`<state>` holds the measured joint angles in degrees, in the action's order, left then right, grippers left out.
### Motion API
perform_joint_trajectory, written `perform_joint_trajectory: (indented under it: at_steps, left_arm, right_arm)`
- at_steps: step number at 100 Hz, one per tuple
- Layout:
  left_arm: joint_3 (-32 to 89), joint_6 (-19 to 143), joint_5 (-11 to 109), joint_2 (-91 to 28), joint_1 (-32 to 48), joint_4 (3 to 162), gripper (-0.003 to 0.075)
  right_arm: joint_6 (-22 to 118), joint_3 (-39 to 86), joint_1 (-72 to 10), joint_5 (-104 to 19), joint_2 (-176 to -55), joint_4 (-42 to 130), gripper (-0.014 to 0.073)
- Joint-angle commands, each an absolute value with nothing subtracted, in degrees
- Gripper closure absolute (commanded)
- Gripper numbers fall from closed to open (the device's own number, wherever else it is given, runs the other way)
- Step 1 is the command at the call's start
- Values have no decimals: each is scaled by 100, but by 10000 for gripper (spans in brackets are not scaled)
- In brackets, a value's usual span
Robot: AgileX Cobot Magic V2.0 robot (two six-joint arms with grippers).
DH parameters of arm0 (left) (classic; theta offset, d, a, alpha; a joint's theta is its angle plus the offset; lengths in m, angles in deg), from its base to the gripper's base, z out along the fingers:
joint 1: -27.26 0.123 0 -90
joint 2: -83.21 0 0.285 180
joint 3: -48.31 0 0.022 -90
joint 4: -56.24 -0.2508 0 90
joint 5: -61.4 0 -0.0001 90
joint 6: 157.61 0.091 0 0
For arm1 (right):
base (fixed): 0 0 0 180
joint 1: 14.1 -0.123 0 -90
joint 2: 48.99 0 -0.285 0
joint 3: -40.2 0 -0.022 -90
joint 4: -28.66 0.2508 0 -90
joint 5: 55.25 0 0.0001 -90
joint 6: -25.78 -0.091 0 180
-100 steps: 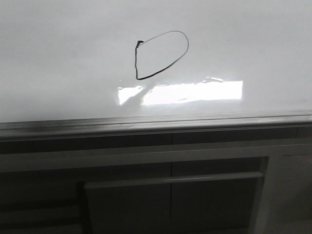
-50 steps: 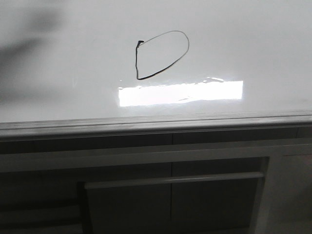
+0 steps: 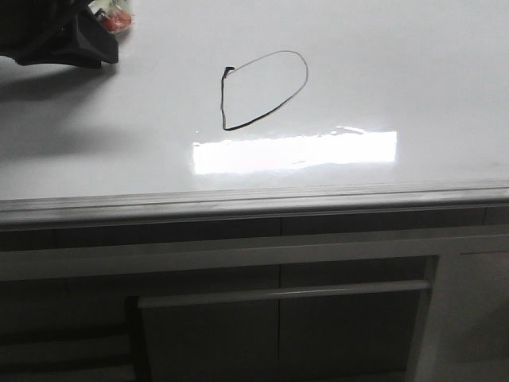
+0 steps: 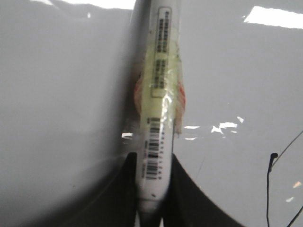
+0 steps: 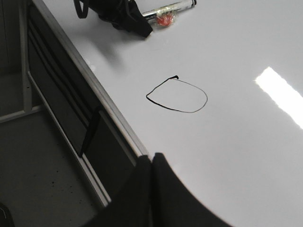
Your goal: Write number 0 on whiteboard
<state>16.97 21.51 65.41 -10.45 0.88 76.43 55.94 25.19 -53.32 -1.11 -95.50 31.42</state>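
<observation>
Inspection finding: the number 0 (image 3: 265, 90) is complete on the whiteboard (image 3: 413, 72), a closed black loop with a straight side and a small tick at one corner. In the front view it lies in the middle of the board, just beyond a bright glare patch (image 3: 294, 151).

The left end effector (image 4: 150, 208) is clamped on a marker (image 4: 158, 109), its fingers tight against the barrel at the barcoded end; the barrel carries a wrap of clear tape over something orange. In the front view this end effector sits at the far left corner, well apart from the loop. Whether the tip touches the board cannot be determined.

The right end effector (image 5: 151, 189) has its fingers pressed together and holds nothing. It hangs near the grey edge rail (image 3: 254, 203), above the cabinet (image 3: 278, 318).

Risks, as judged: if the tip lies on the board, any sweep of the left arm would leave a stray line. A sweep back over the loop could smear the wet ink. The task appears essentially finished.
</observation>
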Motion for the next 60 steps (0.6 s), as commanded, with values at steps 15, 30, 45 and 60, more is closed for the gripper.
perform_joint_trajectory:
  at_steps: [15,30,45,60]
  left_arm:
    - [1827,2097,6850,-1013,81,7706,739]
    - [1827,2097,6706,-1013,81,7706,739]
    - [1827,2097,6633,-1013,81,7706,738]
    - [1827,2097,6628,-1013,81,7706,738]
  right_arm:
    - [5551,2632,-5280,-570,-9544,3206,662]
    - [5541,2632,-5280,-616,-9544,3252,662]
    - [5537,2632,-5280,-665,-9544,3292,662]
    - [5537,2632,-5280,-714,-9554,3342,662]
